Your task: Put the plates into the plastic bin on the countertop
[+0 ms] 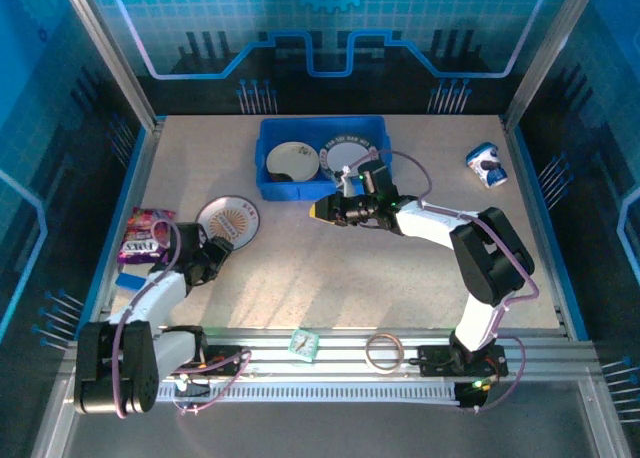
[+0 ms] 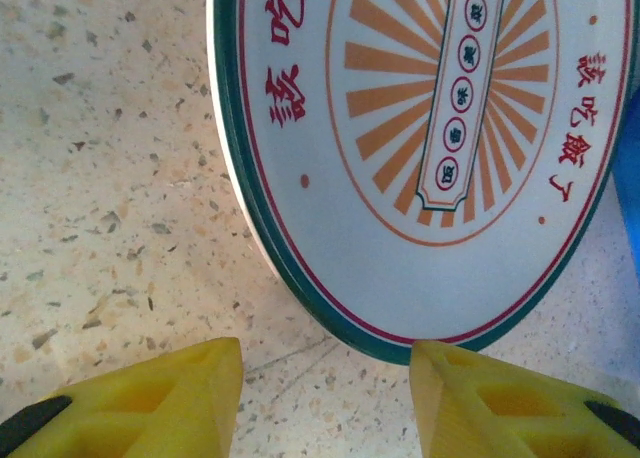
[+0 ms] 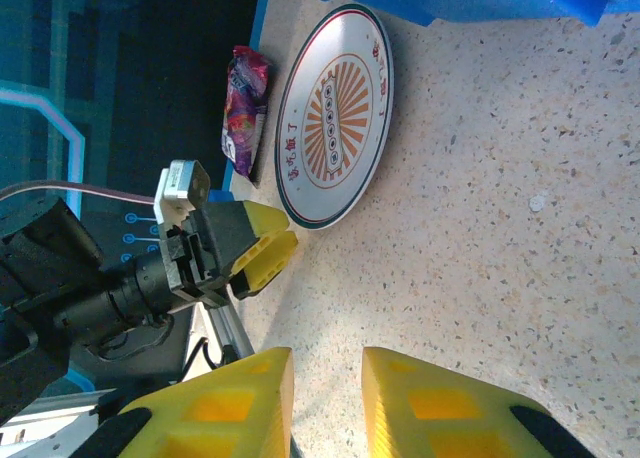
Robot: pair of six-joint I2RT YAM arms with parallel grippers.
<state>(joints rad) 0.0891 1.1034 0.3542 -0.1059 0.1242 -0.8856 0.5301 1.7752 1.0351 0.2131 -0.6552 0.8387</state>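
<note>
Round white plate with orange sunburst pattern and green-red rim lies flat on beige speckled countertop, left of the bright-blue rectangular plastic bin. Left gripper sits low at the plate's near edge, yellow fingers spread wide, nothing between them; one fingertip looks to be at the rim, contact unclear. Right gripper hovers over bare countertop just in front of the bin, fingers a narrow gap apart, empty. Bin holds two plates side by side: a cream dark-rimmed one and a white one with a patterned rim. Purple snack packet lies at the left rail, just beside the sunburst plate.
</note>
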